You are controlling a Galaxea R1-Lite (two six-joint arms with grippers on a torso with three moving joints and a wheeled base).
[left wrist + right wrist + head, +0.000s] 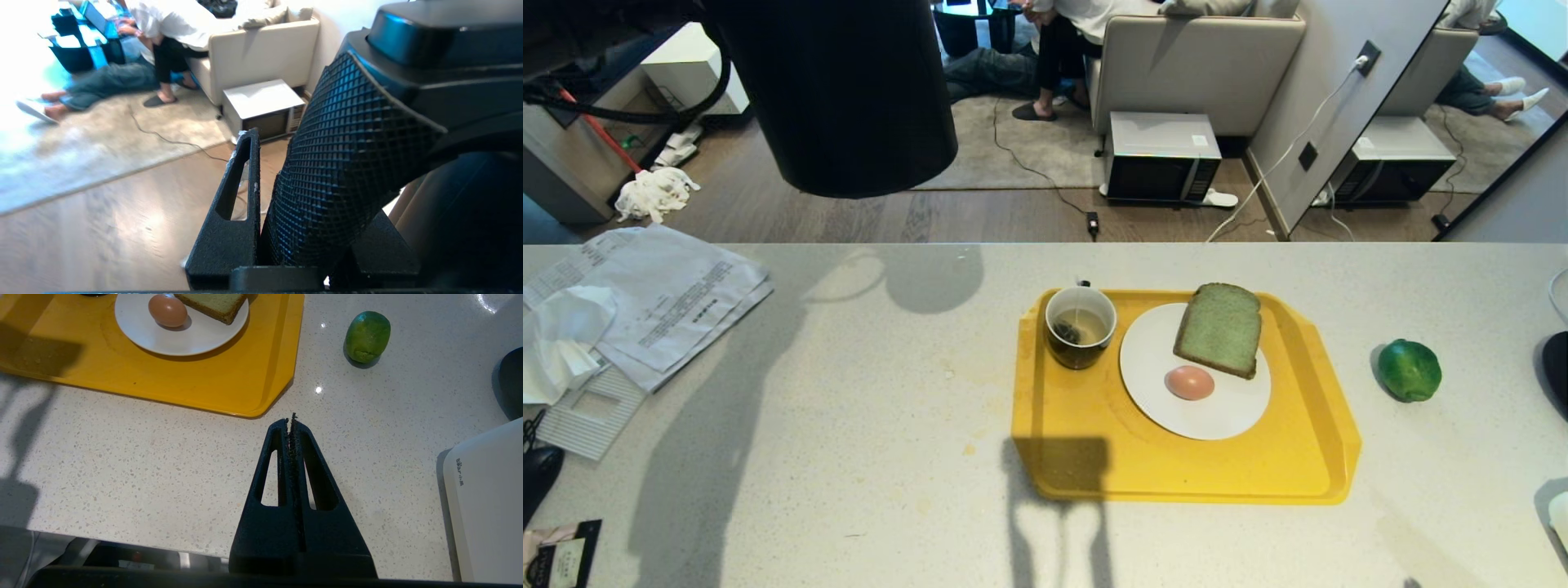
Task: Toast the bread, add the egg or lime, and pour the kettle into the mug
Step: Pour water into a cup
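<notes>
The black kettle (841, 98) hangs high over the counter's back left, well apart from the tray. My left gripper (298, 155) is shut on the kettle's textured handle (347, 163). On the yellow tray (1094, 441) the mug (1080, 327) holds pale liquid and a tea bag. Beside it, a white plate (1217, 416) carries the green bread (1218, 328) and the egg (1189, 382). The lime (1409, 370) lies on the counter right of the tray. My right gripper (291, 420) is shut and empty, well above the counter in front of the tray's front right corner (261, 408), with the lime (367, 336) beyond it.
Papers and tissue (645, 302) lie on the counter's left side. A white appliance (486, 498) and a dark object (1556, 367) sit at the right edge. Beyond the counter's far edge are a microwave (1161, 155) on the floor, a sofa and seated people.
</notes>
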